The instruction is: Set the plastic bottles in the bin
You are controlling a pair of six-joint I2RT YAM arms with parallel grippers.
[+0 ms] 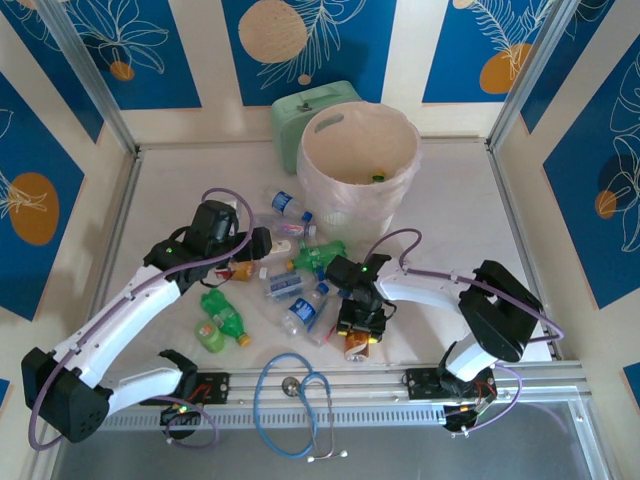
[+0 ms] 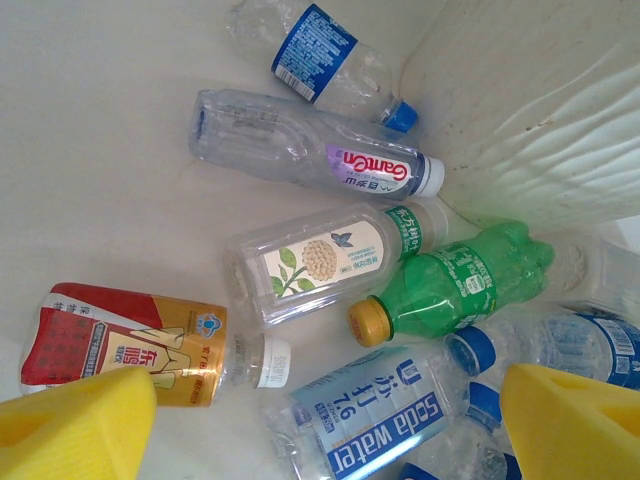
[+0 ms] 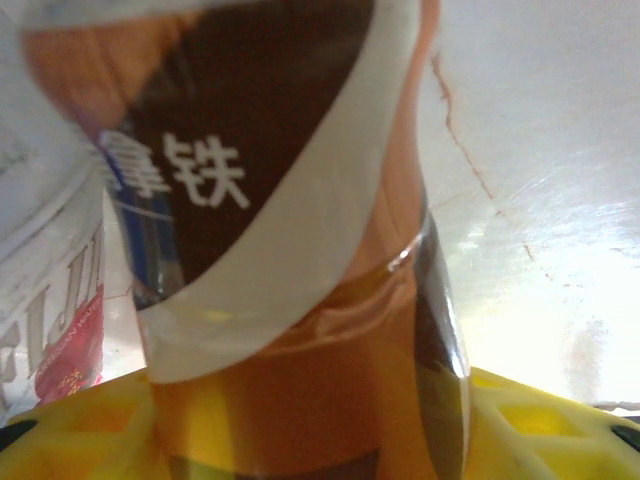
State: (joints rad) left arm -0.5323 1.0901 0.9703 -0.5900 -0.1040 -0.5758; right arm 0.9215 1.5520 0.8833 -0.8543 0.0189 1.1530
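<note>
Pinching a brown-labelled bottle between its yellow pads, the right claw sits low at the near side of the desk. The left claw hangs spread above the plastic bottles, which lie scattered on their sides, among them a green bottle and a soda water bottle. Just behind them stands the bag-lined bin.

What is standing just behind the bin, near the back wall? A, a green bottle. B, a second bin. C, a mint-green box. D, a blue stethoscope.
C: the top view shows a mint-green box with a handle on top behind the bin, while the stethoscope lies at the near edge.
</note>
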